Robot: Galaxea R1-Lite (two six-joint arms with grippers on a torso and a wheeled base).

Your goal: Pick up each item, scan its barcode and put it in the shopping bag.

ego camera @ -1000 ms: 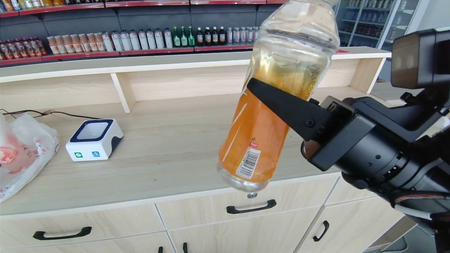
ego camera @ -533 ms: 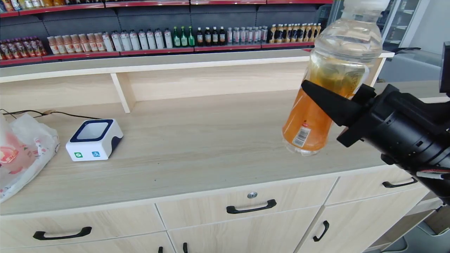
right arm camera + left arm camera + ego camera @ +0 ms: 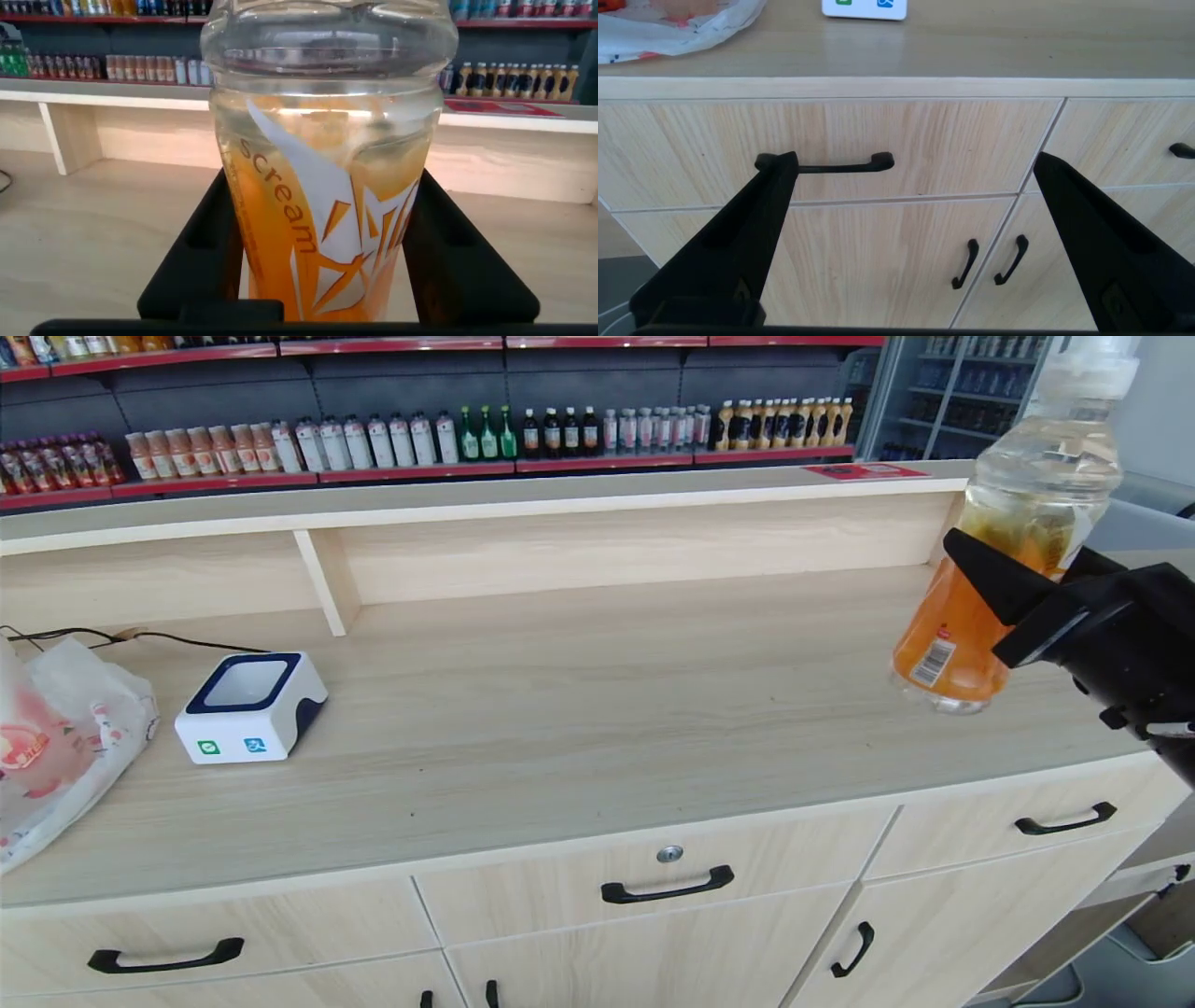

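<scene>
My right gripper [image 3: 1022, 588] is shut on a clear bottle with an orange label [image 3: 990, 588], held tilted above the right end of the wooden counter [image 3: 560, 709]; its barcode faces the head camera. The same bottle [image 3: 327, 187] stands between the black fingers [image 3: 201, 252] in the right wrist view. A white and blue barcode scanner [image 3: 250, 707] sits on the counter's left part. A white plastic shopping bag [image 3: 56, 747] lies at the far left edge. My left gripper [image 3: 910, 233] is open, low in front of the cabinet drawers, facing a black handle [image 3: 845, 165].
A raised wooden ledge [image 3: 560, 509] with an upright divider [image 3: 327, 581] runs along the counter's back. Behind it are store shelves of bottles [image 3: 420, 434]. A cable [image 3: 140, 637] trails from the scanner. Drawers with black handles [image 3: 667, 887] sit below the counter.
My right gripper has carried the bottle from the middle of the head view to the right and away from the camera, farther from the scanner. The scanner and bag have not moved.
</scene>
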